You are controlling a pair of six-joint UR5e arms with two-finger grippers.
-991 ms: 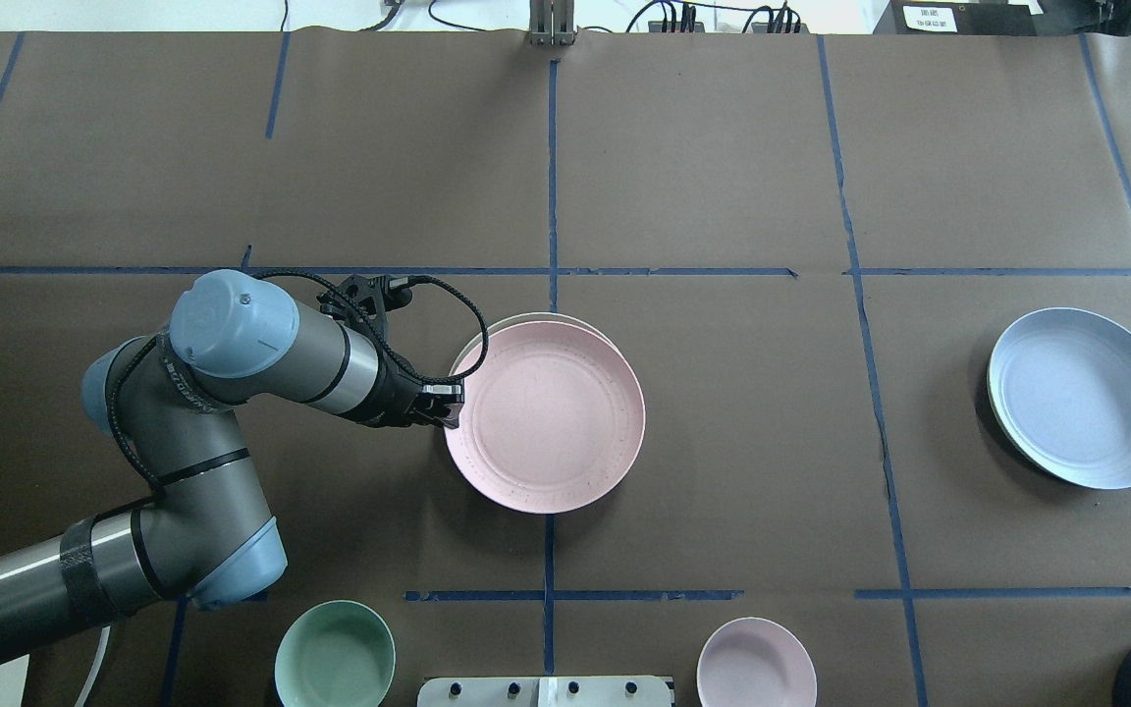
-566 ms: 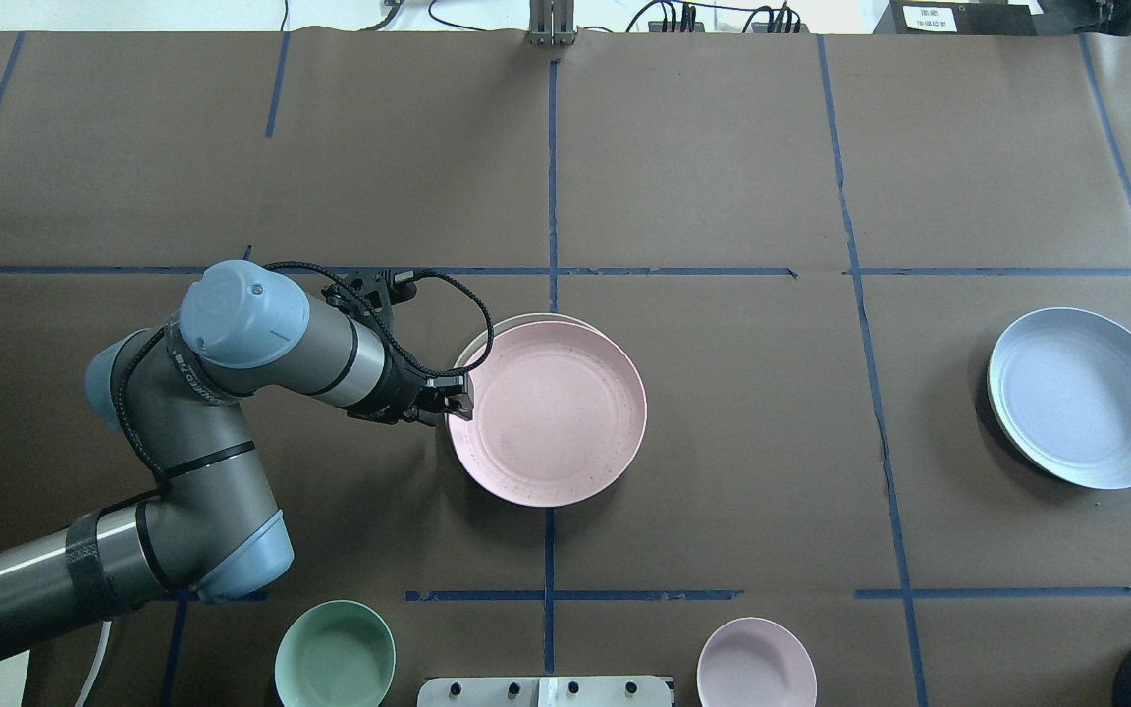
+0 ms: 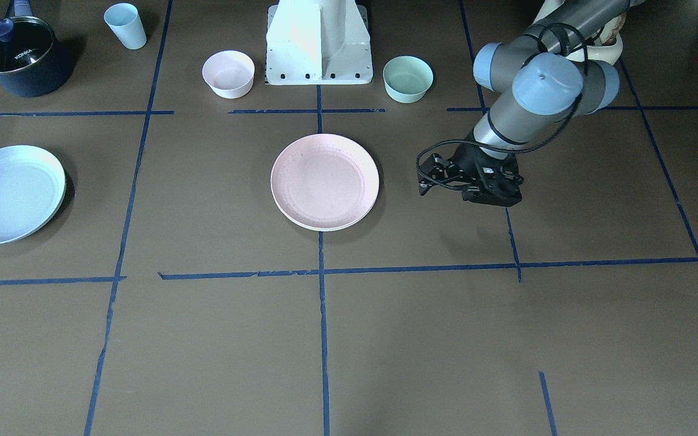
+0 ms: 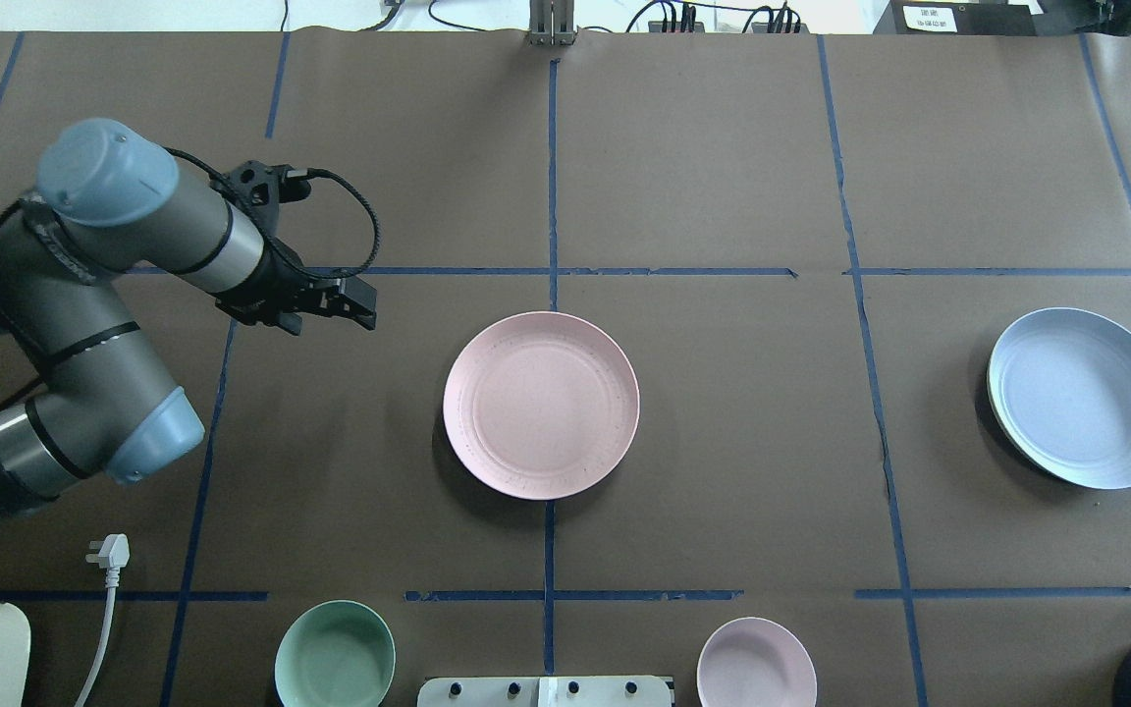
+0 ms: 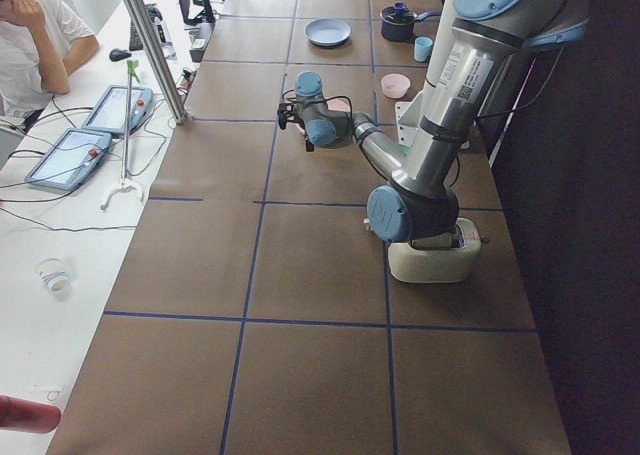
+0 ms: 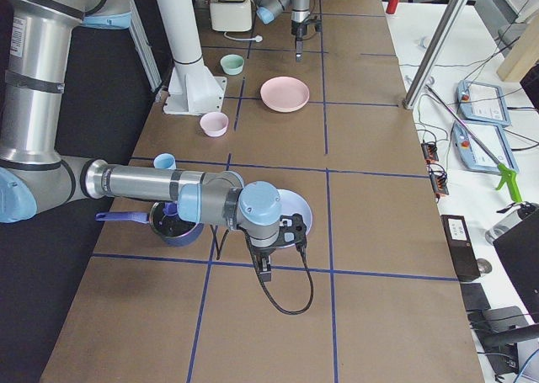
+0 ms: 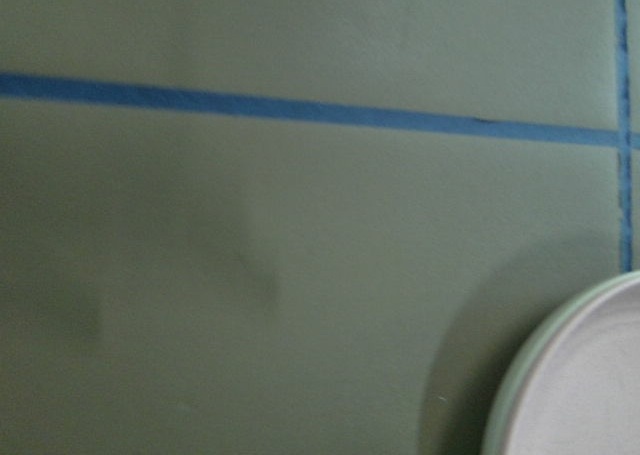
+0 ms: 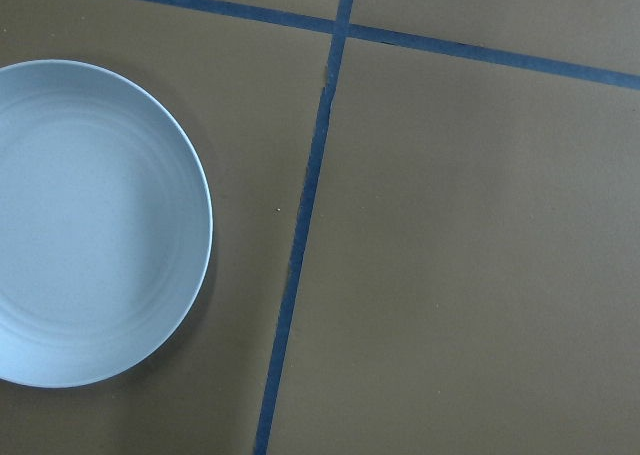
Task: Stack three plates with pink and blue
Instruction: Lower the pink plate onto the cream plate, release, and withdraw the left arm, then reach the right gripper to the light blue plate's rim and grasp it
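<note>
Brown table (image 4: 723,147): left gripper (image 4: 367,306) hangs parted, empty; right gripper (image 6: 265,275), fingers untellable, should pinch the blue (image 4: 1084,398) squarely by its rim.

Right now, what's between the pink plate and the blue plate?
No dishes. In the overhead view, only the brown table cover and one blue tape line lie between the pink plate and the blue plate.

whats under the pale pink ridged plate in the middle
A thin cream rim of another plate peeks out beneath the pale pink ridged plate; the rest of it is covered.
</note>
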